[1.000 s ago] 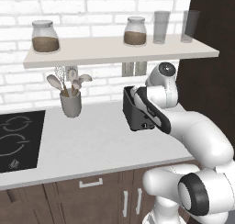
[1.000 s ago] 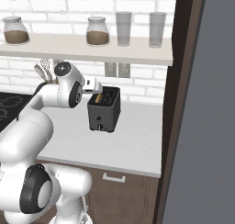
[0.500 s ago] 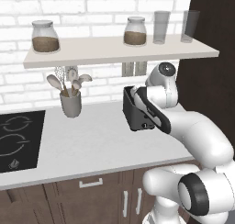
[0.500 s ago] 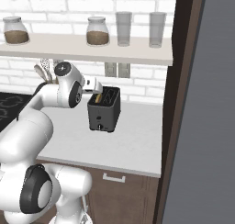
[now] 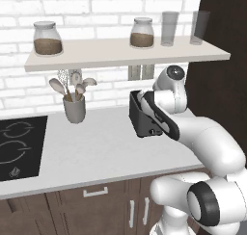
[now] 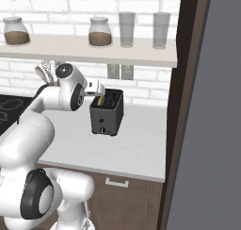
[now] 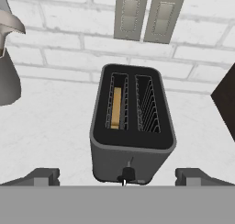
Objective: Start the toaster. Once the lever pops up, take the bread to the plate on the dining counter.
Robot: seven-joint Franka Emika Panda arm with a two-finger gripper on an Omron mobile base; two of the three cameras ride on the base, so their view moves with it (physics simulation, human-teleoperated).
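Dark two-finger tool (image 7: 117, 175) stands spread to its widest with nothing between the tips, poised just in front of and above the boxy dark grey two-slot toaster (image 7: 132, 126). Toaster sits on the pale speckled worktop (image 5: 96, 147), near the white brick wall. Thin tan slice of bread (image 7: 116, 107) sits down in the left slot as the hand view shows it; the other slot shows bare wire. Farther left, grey utensil cup (image 5: 74, 109) with wooden spoons. Above, a shelf (image 5: 120, 53) bearing jars and glasses.
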